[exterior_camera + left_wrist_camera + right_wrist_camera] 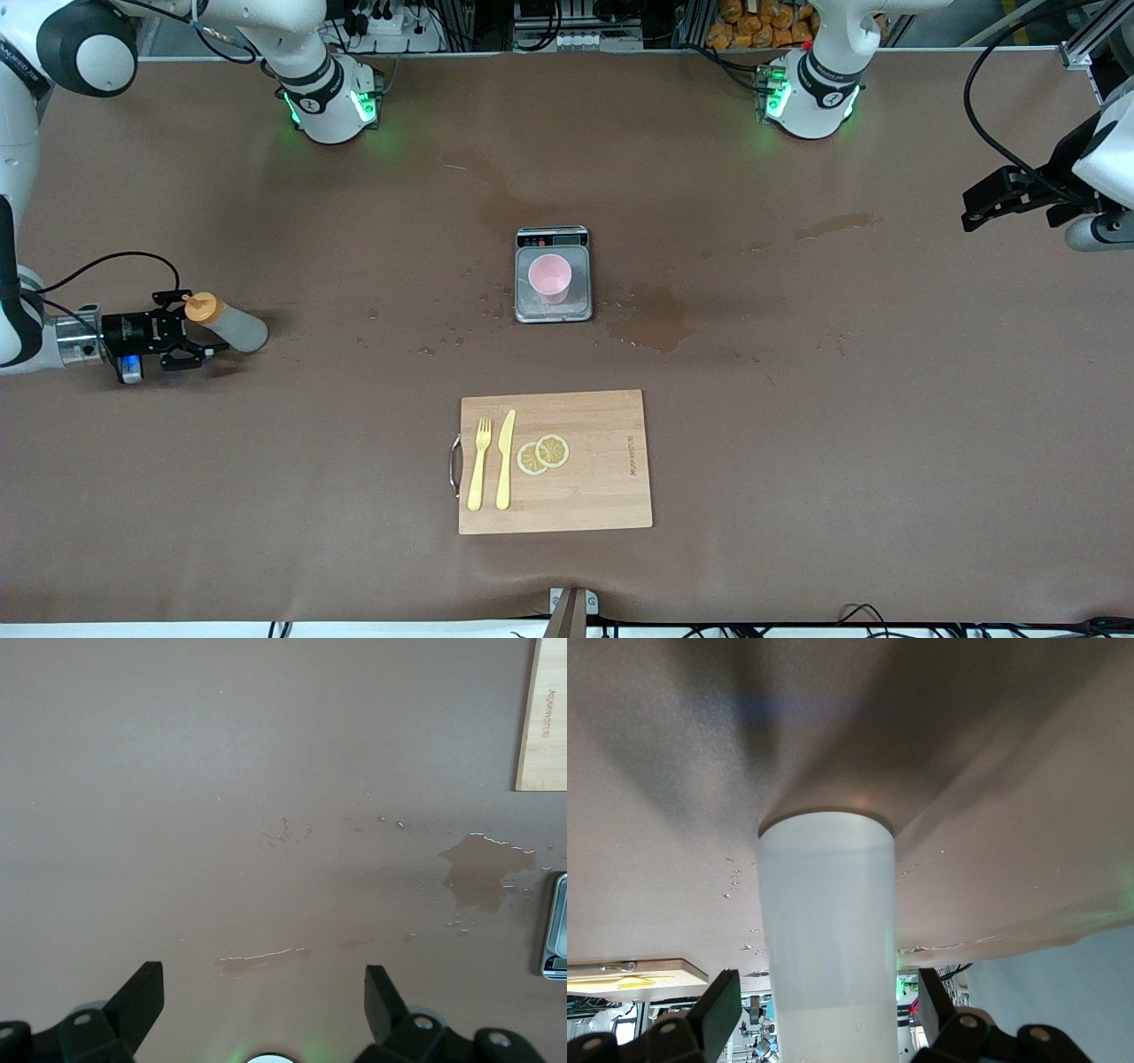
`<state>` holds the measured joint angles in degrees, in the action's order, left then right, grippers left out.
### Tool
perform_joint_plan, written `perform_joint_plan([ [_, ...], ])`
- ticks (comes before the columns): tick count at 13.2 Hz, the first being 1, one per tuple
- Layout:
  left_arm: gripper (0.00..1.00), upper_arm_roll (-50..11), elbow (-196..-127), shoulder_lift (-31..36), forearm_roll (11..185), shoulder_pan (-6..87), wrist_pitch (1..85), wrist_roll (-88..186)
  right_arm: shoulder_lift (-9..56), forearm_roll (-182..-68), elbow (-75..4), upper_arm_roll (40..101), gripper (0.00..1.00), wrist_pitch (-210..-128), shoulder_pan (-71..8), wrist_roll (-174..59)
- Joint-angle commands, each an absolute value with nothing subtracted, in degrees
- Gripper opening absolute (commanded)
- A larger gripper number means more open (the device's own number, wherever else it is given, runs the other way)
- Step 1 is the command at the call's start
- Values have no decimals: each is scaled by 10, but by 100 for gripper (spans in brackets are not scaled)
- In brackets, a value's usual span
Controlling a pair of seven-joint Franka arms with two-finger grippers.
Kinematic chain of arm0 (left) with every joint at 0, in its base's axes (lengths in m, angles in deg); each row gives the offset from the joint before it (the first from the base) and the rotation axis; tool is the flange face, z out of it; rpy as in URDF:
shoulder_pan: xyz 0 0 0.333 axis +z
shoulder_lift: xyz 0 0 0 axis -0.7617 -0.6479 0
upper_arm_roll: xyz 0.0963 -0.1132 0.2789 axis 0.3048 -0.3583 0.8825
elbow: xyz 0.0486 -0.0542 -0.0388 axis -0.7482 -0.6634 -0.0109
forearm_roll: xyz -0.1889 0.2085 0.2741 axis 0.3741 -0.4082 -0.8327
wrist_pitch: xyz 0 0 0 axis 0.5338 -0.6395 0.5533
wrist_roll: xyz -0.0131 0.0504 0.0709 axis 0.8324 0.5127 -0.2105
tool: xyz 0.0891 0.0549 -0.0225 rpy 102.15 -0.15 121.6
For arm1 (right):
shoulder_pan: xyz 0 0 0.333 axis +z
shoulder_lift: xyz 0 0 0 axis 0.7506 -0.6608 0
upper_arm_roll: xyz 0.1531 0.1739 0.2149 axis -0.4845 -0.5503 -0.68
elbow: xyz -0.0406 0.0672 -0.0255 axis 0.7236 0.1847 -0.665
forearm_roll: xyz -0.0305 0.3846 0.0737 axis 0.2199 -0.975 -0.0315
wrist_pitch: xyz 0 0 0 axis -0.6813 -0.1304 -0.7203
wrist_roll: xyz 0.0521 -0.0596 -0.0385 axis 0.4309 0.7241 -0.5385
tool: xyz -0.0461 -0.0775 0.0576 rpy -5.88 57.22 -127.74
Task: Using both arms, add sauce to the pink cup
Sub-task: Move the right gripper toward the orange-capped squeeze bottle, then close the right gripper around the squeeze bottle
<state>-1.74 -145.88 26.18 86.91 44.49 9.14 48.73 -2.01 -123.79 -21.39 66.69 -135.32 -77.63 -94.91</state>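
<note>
Right gripper (197, 335), held sideways low at the right arm's end of the table (797, 443), has its fingers spread around the sauce (226, 323) bottle, not visibly pinching it. Its body runs lengthwise between them in the right wrist view, with the orange cap at the gripper. On the grey scale (554, 306) at the table's centre sits the pink cup (549, 276), well apart toward the left arm. Left gripper (264, 1010) waits spread over bare table. Writing on the cutting board (602, 496) is unreadable.
</note>
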Motion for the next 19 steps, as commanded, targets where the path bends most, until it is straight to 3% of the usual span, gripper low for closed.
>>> perform_joint_plan([
  [1,100,-17,-1457,268,879,448,87,497,-36,-1249,-199,663,89,-1345,-780,-957],
  [4,100,-17,-1457,267,879,446,87,497,-36,-1248,-207,662,89,-1344,-777,-956],
  [7,100,-17,-1458,267,879,447,87,497,-40,-1248,-211,662,60,-1344,-772,-934],
  [9,100,-17,-1456,267,879,444,87,497,-39,-1249,-211,662,51,-1343,-771,-930],
  [10,100,-18,-1457,267,879,444,87,497,-38,-1249,-209,662,42,-1341,-771,-935],
  [15,100,-17,-1456,269,879,447,87,497,-9,-1248,-192,646,40,-1329,-736,-1056],
  [19,100,-18,-1455,269,880,450,87,497,3,-1244,-133,646,40,-1283,-691,-1162],
])
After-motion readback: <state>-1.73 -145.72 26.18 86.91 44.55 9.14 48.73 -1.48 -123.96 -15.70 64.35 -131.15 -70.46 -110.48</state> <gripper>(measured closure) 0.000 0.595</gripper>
